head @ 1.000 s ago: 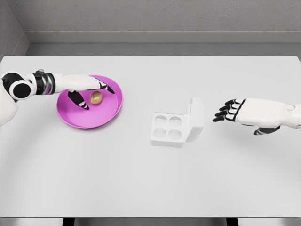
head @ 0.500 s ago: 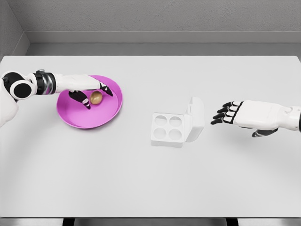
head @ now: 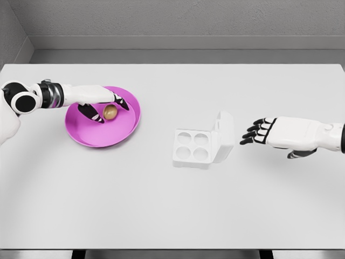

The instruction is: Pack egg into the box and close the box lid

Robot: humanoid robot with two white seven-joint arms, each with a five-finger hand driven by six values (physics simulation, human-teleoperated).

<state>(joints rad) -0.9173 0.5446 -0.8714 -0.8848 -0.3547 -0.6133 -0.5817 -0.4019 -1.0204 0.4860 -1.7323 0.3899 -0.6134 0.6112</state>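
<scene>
A small brown egg [head: 110, 111] lies in the round pink plate [head: 126, 129] on the white worktop [head: 161, 205]. The left robot hand [head: 102, 106] reaches over the plate, its dark fingers spread around the egg, not yet gripping it. The white four-hole egg box [head: 194, 147] sits nearby, lid up. The right robot hand [head: 269, 131] hovers open beside the lid.

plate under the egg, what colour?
Magenta pink plate, seen in the head view; the egg on it is brown.
</scene>
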